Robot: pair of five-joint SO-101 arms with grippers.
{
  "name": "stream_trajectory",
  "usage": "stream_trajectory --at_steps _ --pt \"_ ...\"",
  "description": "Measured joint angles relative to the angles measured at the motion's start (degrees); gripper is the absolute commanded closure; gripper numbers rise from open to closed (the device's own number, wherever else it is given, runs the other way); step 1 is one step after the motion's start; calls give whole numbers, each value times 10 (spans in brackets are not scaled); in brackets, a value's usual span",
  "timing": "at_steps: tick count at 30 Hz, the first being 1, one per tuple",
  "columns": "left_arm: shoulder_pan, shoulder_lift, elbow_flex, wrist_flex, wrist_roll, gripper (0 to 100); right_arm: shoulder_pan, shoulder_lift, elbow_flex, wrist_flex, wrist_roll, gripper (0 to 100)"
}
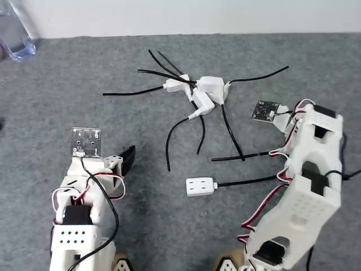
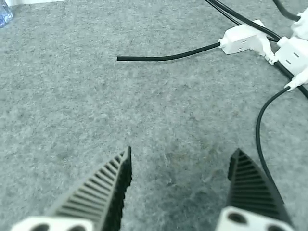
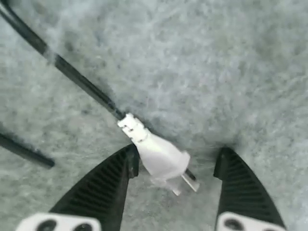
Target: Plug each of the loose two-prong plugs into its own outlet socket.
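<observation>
Right gripper (image 3: 178, 151) partly open, straddling white plug (image 3: 161, 159), nothing gripped | plug flat on carpet (image 3: 231, 57), maybe touching one finger (image 3: 115, 178), long axis slanted across the gap, prongs toward the wrist, cord (image 3: 77, 77) trailing away | left gripper (image 2: 183, 150) open, empty, over bare carpet | outlet socket (image 1: 201, 186) lies between the arms.

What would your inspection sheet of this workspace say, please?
Surface: grey carpet, flat.
Job's things: white socket block lying alone near the middle; pile of plugs and sockets farther back; one plug on the carpet between the fingers of the right pincer.
Clutter: clear bottle at a far corner.
Pincers: left pincer open over bare carpet; right pincer open, astride that plug.
Cables: black cables loose, several crossing.
Surroundings: white wall behind the table.
</observation>
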Motion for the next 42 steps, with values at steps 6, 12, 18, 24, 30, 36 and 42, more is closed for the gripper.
stream_trajectory --at_steps 6,12,18,24,30,36,42 --pt "0 0 0 0 0 695 1 -73 -1 60 -1 739" --pt "0 0 0 0 0 695 1 -144 8 143 -1 739" --pt "0 0 4 0 0 695 1 -155 89 159 -17 768" --pt "0 0 4 0 0 695 -6 -200 131 162 -191 801" --pt "0 0 4 0 0 695 -13 -218 184 62 -578 805" --pt "0 0 4 0 0 695 -33 -218 251 -36 -921 805" --pt "0 0 4 0 0 695 -61 -218 283 -131 -1063 805"
